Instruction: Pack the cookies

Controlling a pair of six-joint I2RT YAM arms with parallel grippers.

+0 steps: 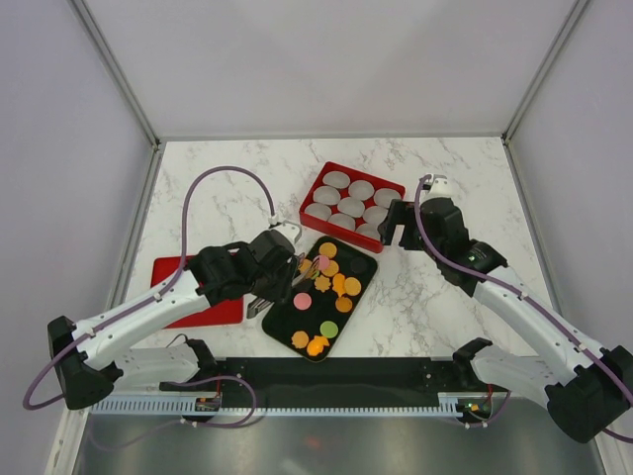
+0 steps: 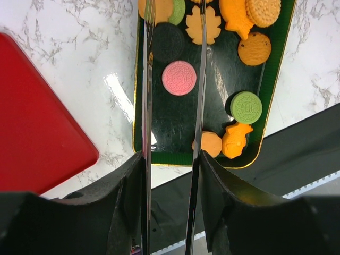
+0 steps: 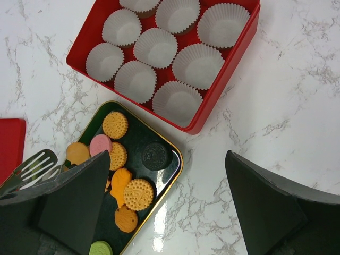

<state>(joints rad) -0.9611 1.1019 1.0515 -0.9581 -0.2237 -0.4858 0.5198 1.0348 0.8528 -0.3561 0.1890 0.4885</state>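
top external view, left to right: a flat red lid (image 1: 213, 312) lies on the marble table (image 1: 227, 188), partly under the left arm. the left gripper (image 1: 277, 267) is clamped on a pair of metal tongs (image 1: 309, 267) that reach over a black tray (image 1: 282, 322). the cookies (image 1: 336, 282) all lie on this tray, mostly orange, with pink, green and dark ones among them. just beyond the tray's far corner sits a red box (image 1: 315, 193) holding nine white paper cups (image 1: 348, 206). the right gripper (image 1: 396, 226) hangs beside that box, jaws spread wide with nothing between them.

the left wrist view alone shows the two tong blades running parallel up the tray, a dark cookie (image 2: 167, 41) between them; their tips leave the frame, so contact cannot be told. it also shows the stamped faces of the pink cookie (image 2: 179, 77).

the right wrist view alone shows the pleats of the cups and the slotted ends of the tongs.

the marble is white, grey-veined and glossy. a black rail (image 1: 326, 376) runs along its near edge. plain pale walls in metal framing close it in.
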